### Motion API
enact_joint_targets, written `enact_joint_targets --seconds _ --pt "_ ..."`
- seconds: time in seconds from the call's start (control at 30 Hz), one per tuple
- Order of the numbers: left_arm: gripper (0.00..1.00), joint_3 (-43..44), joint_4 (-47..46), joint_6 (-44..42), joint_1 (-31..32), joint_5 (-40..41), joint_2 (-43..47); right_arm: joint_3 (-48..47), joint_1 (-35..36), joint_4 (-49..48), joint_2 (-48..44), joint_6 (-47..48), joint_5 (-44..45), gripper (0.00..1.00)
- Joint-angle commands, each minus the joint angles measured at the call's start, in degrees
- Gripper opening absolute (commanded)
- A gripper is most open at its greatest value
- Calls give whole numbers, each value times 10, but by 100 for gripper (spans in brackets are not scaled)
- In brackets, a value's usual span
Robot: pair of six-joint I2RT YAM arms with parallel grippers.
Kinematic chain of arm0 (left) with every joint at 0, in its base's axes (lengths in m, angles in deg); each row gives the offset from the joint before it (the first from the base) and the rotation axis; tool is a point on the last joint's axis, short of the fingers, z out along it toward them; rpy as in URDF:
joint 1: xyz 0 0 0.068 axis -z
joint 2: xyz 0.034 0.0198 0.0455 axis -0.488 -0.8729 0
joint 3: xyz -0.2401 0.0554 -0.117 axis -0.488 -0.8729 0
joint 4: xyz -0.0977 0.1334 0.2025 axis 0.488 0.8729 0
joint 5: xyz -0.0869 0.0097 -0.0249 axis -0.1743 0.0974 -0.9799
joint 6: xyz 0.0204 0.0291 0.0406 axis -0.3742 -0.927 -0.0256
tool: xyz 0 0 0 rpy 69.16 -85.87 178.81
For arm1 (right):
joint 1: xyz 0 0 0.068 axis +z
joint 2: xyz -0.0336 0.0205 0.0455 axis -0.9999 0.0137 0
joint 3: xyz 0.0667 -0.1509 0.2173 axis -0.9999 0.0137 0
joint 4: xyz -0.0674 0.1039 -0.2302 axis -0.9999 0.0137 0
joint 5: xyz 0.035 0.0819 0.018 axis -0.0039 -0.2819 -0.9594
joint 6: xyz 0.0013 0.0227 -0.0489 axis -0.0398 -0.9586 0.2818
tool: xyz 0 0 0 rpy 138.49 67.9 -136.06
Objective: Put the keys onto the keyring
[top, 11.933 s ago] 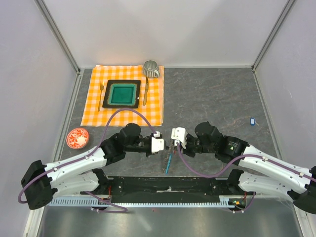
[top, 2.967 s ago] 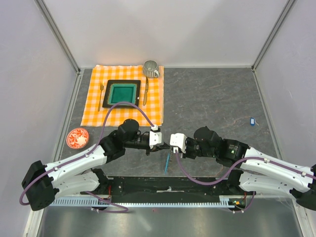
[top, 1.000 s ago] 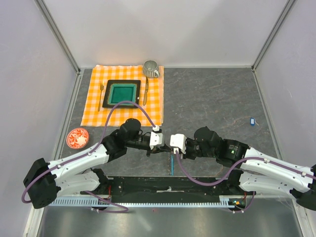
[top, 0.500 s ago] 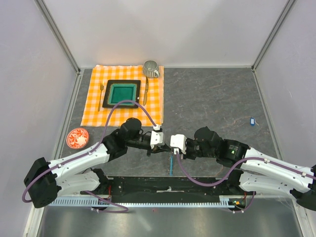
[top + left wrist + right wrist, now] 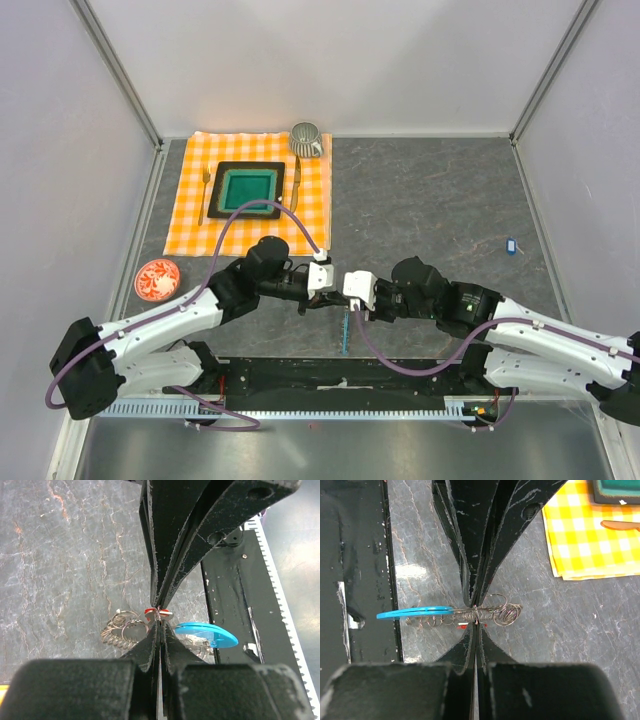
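Observation:
Both grippers meet tip to tip above the grey table, just in front of the arm bases. My left gripper is shut on the red key, whose small tag shows at its tips. The right gripper is shut on the wire coil of the keyring, which hangs off the table between the two. Its light-blue strip dangles below the left gripper and the right gripper. The coil and strip also show in the left wrist view. The dark blue key lies alone at the far right.
An orange checked cloth at the back left carries a black tray with a green plate, a fork, a knife and a ribbed cup. A red-patterned saucer sits at the left. The black base rail runs close below the grippers.
The left gripper has edged a little up and right against the right one. The hanging blue strip has swung slightly. Both grips have stayed shut.

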Motion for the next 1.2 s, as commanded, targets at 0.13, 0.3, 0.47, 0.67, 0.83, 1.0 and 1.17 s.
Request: enact_joint_targets --seconds 0.13,0.3,0.47,0.67,0.83,1.0,1.17 --pt "2 31 5 -6 2 17 3 -23 5 -36 14 -19 19 0" --pt "2 16 -17 -2 2 29 19 -19 4 -39 4 -46 32 10" --pt "2 -5 -67 23 1 36 37 -2 3 -39 -26 -78 40 25" --pt "2 -17 -90 38 2 35 41 21 -4 -38 -76 -115 44 30" --pt "2 -22 -98 40 1 40 54 35 -11 -39 -90 -121 41 30" --pt "2 -25 -105 44 1 41 63 42 -15 -57 -76 -128 14 29" --pt "2 -26 -107 43 2 41 68 49 -15 -90 -76 -132 13 29"
